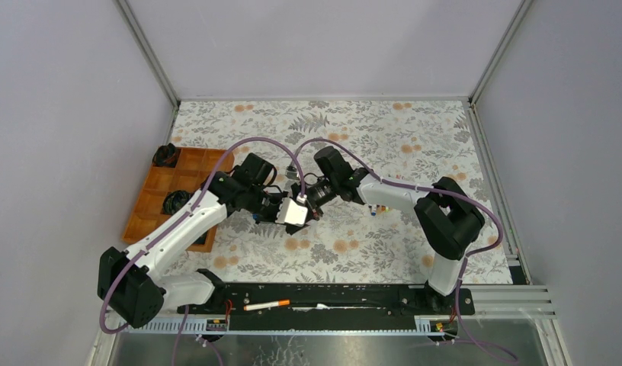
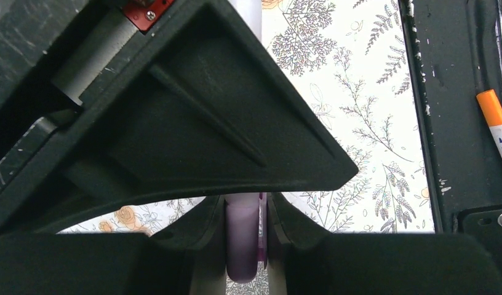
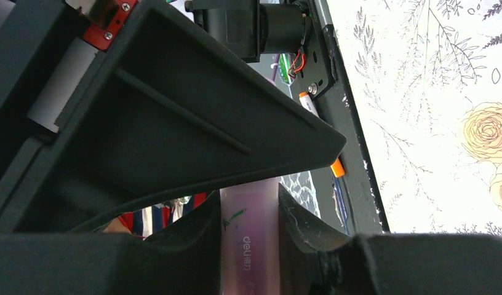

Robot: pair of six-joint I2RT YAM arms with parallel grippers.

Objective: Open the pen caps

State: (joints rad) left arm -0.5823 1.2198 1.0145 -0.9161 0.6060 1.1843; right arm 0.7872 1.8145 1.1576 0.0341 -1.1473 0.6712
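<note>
Hanging between the two grippers, up off the table, is the pink highlighter (image 3: 248,239), and I judge it to be the pen whose cap is being worked on. The right gripper (image 3: 250,212) is clamped on the barrel, with the printed lettering showing between its fingers (image 3: 298,224). The left gripper (image 2: 243,233), nose to nose with it, has its jaws pressed in on a paler cap end (image 2: 239,261) of the same pen, though I can't make out where cap meets barrel. To do this well, I'd say the two should draw straight apart along the pen's own line without bending it. The right should hold firm while the left bites squarely on the cap and not across the seam. The plastic looks smooth, so a slip is the danger. Under the grippers lies the floral cloth (image 1: 346,252). On the black rail (image 1: 354,301), an orange-capped pen (image 1: 266,305) waits. Out past the left arm sits a wooden tray (image 1: 148,206), and some small coloured pieces (image 1: 380,207), too small to tell apart, lie beside the right forearm.
</note>
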